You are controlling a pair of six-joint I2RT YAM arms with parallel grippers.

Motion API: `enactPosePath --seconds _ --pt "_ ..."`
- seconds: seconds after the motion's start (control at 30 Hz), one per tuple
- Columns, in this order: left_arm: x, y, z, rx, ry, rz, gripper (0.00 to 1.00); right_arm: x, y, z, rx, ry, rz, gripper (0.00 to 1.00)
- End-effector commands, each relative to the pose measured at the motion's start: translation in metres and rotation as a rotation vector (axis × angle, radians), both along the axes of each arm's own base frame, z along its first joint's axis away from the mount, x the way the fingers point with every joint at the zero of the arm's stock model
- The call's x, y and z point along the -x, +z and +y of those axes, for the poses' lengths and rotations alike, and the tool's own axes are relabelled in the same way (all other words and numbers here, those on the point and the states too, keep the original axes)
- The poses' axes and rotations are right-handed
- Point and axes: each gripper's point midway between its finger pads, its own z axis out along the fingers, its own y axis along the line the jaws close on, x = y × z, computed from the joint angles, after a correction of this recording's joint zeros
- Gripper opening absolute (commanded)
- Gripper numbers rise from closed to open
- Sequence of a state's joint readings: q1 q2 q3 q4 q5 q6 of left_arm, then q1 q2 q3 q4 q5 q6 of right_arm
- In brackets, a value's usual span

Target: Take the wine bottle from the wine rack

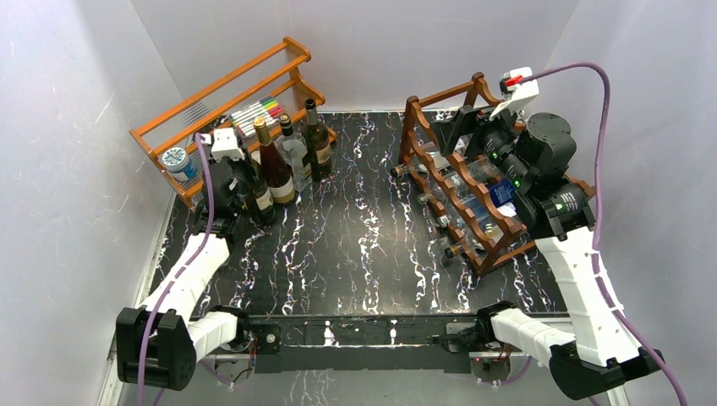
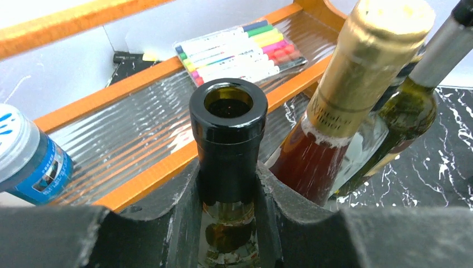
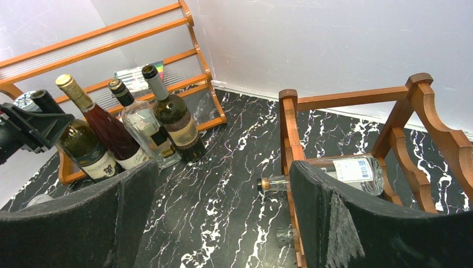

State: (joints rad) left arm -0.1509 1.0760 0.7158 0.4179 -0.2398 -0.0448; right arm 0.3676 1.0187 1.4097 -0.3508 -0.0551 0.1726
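Observation:
The dark reddish-brown wine rack (image 1: pixel 413 127) stands at the right, and clear bottles (image 1: pixel 463 182) lie across its wavy rails. My right gripper (image 1: pixel 470 127) hovers over the rack's top, open and holding nothing. In the right wrist view, a clear labelled bottle (image 3: pixel 348 170) rests in the wine rack (image 3: pixel 290 128) just beyond my gripper's right finger. My left gripper (image 2: pixel 227 206) is shut on the neck of a dark green wine bottle (image 2: pixel 227 128). That wine bottle (image 1: pixel 259 201) stands upright at the left, among other bottles.
An orange wooden rack (image 1: pixel 220 93) at the back left carries a pack of markers (image 2: pixel 240 50) and a blue can (image 2: pixel 28 162). A gold-capped bottle (image 2: pixel 357 72), a green bottle (image 2: pixel 413 106) and a clear one (image 3: pixel 142 125) stand in front of it. White walls enclose the table.

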Motion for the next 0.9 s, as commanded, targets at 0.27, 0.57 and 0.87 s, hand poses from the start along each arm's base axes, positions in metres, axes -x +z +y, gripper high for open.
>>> enactPosePath --seconds 0.27,0.57,0.87 --pt "0.015 0.012 0.008 0.034 0.03 -0.1 0.54 0.003 0.017 0.005 -0.036 0.03 -0.032 0.98" --pt "0.037 0.028 0.004 0.065 -0.002 -0.06 0.98 0.004 0.005 0.001 0.005 0.014 0.008 0.98" --pt "0.084 0.054 -0.028 0.146 -0.193 -0.05 0.98 0.019 -0.034 -0.009 0.114 0.018 0.074 0.98"
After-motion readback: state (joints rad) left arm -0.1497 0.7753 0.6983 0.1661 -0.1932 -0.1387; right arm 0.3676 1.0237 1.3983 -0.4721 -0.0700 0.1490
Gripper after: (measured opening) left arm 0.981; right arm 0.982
